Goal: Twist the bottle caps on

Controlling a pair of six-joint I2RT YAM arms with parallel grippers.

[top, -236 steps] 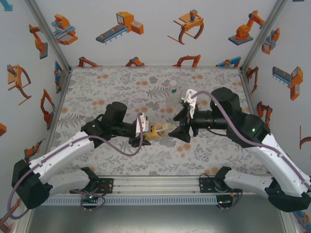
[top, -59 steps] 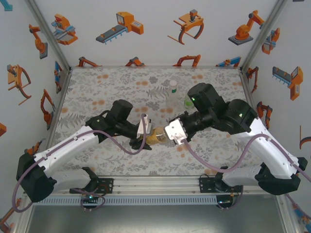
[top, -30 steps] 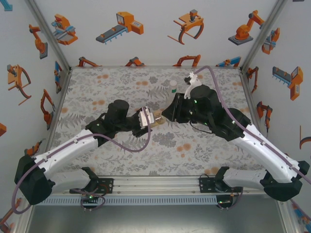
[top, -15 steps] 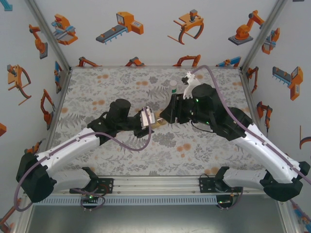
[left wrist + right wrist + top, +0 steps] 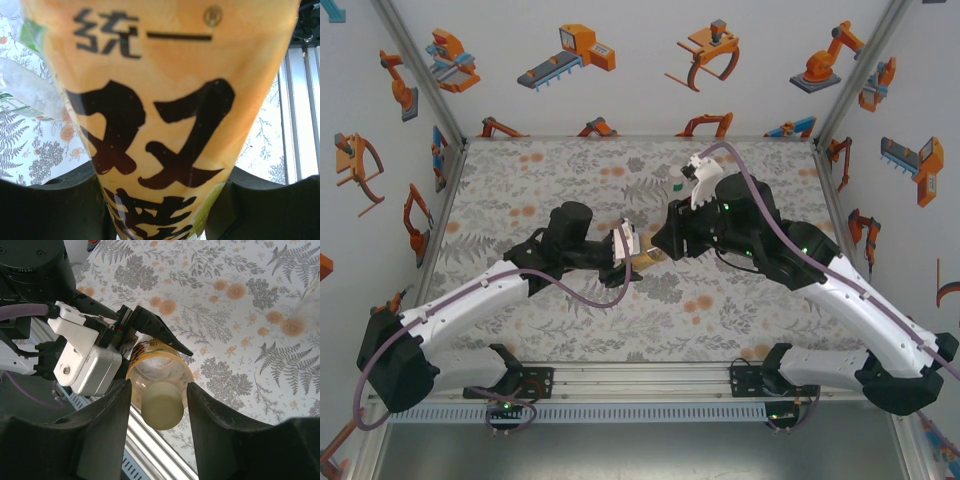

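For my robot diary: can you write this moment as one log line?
left gripper: shut on yellow-orange labelled plastic bottle | right gripper: open around pale yellow round plastic cap | cap sits on bottle neck

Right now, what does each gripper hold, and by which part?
Left gripper: the yellow-orange bottle, by its labelled body. Right gripper straddles the cap; whether it grips is unclear.

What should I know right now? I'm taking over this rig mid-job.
Left claw: shut on the yellow-orange bottle, neck towards the right arm.
Right claw: open, fingers either side of the pale cap sitting on that bottle's neck.
Done: cap placed on; tightness can't be judged.
Left: turn it tight, then cap the rest; a clear bottle is beyond, its top in view.
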